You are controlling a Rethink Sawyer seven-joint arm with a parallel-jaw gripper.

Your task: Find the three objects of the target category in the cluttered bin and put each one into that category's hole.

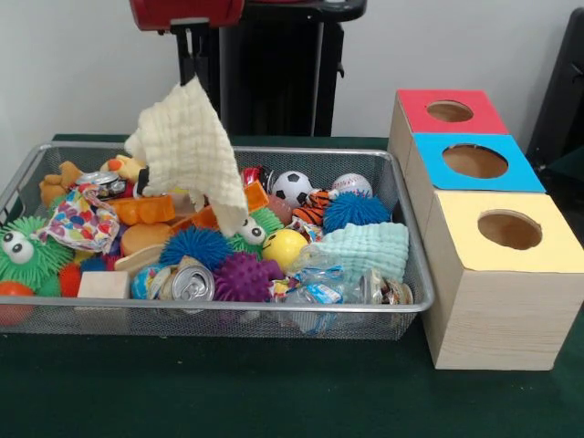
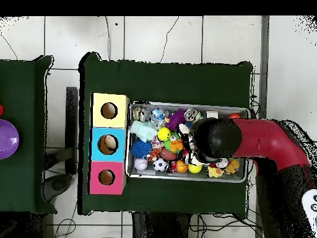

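The wire mesh bin (image 1: 274, 308) is full of toys and also shows in the overhead view (image 2: 186, 180). Crumpled transparent bottles (image 1: 319, 287) lie at its front right, partly under other clutter; I cannot tell how many. My gripper (image 1: 191, 75) hangs above the bin's left half, shut on a cream cloth (image 1: 187, 146) that dangles over the toys. In the overhead view the arm (image 2: 213, 137) hides the gripper. The blue-panelled hole (image 1: 474, 161) is the middle one of the wooden box, right of the bin, and shows in the overhead view (image 2: 108, 144).
The red-panelled hole (image 1: 449, 111) and the yellow-panelled hole (image 1: 509, 229) flank the blue one. In the bin lie a silver can (image 1: 192, 285), a purple spiky ball (image 1: 242, 276), a soccer ball (image 1: 292, 187) and a pale green cloth (image 1: 370, 248).
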